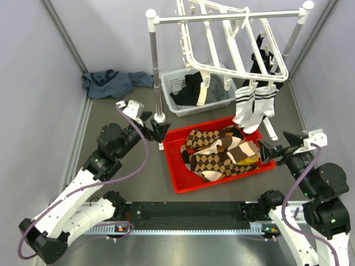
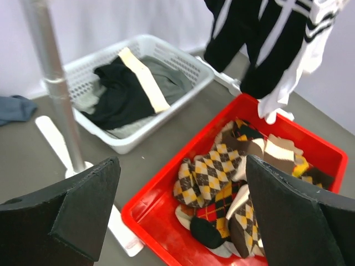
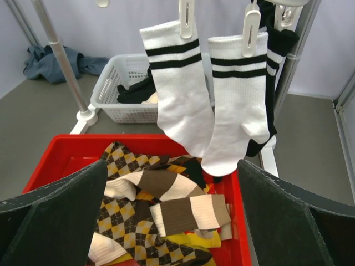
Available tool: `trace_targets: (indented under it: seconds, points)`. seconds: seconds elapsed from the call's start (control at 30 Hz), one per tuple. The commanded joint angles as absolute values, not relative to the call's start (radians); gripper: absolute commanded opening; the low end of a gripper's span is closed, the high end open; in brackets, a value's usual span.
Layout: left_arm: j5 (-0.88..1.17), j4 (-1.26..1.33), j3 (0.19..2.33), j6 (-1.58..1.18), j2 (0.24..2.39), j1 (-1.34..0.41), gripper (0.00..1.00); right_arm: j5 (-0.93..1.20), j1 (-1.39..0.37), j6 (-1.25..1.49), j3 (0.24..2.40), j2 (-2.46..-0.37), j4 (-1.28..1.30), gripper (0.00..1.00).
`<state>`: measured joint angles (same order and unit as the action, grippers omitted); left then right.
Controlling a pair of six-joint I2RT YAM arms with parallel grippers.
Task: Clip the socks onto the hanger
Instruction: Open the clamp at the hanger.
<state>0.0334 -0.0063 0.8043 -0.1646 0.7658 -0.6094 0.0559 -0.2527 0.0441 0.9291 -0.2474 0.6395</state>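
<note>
A pile of argyle socks (image 1: 222,155) lies in a red tray (image 1: 183,183); it also shows in the left wrist view (image 2: 233,183) and the right wrist view (image 3: 161,216). The white hanger (image 1: 222,39) hangs from the rack's metal rod, tilted, with clips below. Two white striped socks (image 1: 252,108) and black striped socks hang from its clips. My left gripper (image 1: 157,127) is open and empty, just left of the tray's far left corner. My right gripper (image 1: 267,151) is open and empty at the tray's right edge.
A white laundry basket (image 1: 177,83) with dark clothes stands behind the tray. The rack's left post (image 1: 155,66) and its foot stand next to my left gripper. A blue-grey cloth (image 1: 113,82) lies at the back left. Grey walls close in both sides.
</note>
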Motion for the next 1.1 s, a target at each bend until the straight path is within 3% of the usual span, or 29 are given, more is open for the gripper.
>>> trace_targets:
  seconds: [0.0, 0.27, 0.53, 0.83, 1.07]
  points:
    - [0.132, 0.106, 0.834, -0.183, 0.814, -0.607, 0.99, 0.074, -0.262, 0.043, 0.979, -0.285, 0.614, 0.99]
    - [0.225, 0.153, 0.888, -0.213, 0.945, -0.607, 0.99, 0.097, -0.264, 0.058, 1.121, -0.498, 0.738, 0.99]
    - [0.259, 0.306, 0.865, -0.302, 1.025, -0.609, 0.99, 0.227, -0.264, 0.13, 1.134, -0.571, 0.605, 0.99]
    - [0.345, 0.457, 0.908, -0.373, 1.166, -0.626, 0.99, 0.161, -0.264, 0.19, 1.233, -0.719, 0.588, 0.99]
    - [0.302, 0.719, 0.928, -0.402, 1.296, -0.673, 0.99, 0.161, -0.262, 0.181, 1.18, -0.687, 0.522, 0.99]
